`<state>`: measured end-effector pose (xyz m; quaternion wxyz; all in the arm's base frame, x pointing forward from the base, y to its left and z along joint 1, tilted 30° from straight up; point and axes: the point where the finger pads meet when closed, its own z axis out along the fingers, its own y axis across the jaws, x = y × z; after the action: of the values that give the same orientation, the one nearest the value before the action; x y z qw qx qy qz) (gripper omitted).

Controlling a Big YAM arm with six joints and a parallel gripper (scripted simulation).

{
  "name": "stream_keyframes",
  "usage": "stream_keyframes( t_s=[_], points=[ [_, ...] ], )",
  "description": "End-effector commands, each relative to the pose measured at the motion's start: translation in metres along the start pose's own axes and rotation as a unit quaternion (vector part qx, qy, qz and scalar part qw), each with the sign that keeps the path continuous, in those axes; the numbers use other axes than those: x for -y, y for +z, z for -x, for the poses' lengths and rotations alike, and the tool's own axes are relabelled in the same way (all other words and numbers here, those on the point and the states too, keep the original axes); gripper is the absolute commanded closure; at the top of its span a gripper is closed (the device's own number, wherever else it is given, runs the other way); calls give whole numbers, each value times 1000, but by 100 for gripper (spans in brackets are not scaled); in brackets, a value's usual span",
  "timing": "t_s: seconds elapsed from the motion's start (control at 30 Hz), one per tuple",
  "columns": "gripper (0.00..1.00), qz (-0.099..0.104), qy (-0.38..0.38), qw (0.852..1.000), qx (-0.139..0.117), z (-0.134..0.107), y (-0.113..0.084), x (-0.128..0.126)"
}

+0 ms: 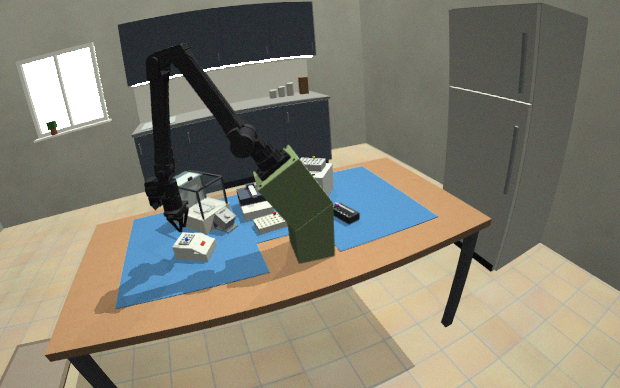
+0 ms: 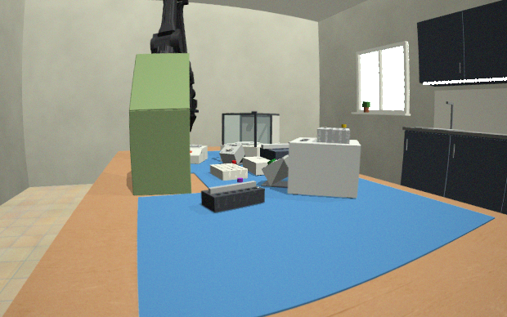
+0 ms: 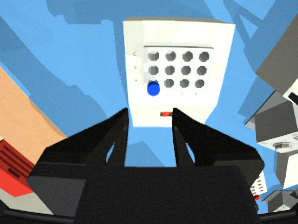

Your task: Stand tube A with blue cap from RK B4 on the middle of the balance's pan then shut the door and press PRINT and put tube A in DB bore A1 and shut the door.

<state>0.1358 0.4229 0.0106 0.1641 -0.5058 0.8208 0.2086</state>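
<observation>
Hanging above the blue mat (image 1: 385, 205) (image 2: 286, 245) (image 3: 30, 60) with a partly open pincer (image 1: 182, 227) (image 3: 150, 114), released and grasping nothing. Below, in the white dry block (image 1: 179, 250) (image 2: 198, 154) (image 3: 175, 35), standing in the front-left bore, A1: the blue-capped tube (image 1: 187, 239) (image 3: 153, 89), apart from the fingertips. Too little visible to tell whether pushed fully to the bottom. Beside the dry block, on the mat: the balance (image 1: 197, 219) (image 2: 255, 143), under a dark-framed glass box. Cannot tell the door's position or the lamp's colour. Nearer the green arm base (image 1: 315, 220) (image 2: 161, 151), on the mat: the pale tube rack (image 1: 270, 223) (image 2: 229, 172), with a red cap (image 1: 274, 213) (image 2: 234, 162) showing. Farther right, on the mat: a black block (image 1: 346, 215) (image 2: 235, 200) with a purple cap (image 1: 337, 205) (image 2: 240, 180).
</observation>
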Motion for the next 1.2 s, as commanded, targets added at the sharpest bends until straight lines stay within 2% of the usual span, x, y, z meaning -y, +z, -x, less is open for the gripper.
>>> stream_keyframes(
  t_s=[0.0, 0.03, 0.07, 1.17],
  points=[
    [64, 1, -1, 1000, 3, 4, -1, 0],
    [70, 1, -1, 1000, 12, 4, -8, 0],
    [70, 0, 0, 1000, 4, 0, -9, 1],
    [70, 0, -1, 1000, 8, 5, -59, 1]
  ],
)
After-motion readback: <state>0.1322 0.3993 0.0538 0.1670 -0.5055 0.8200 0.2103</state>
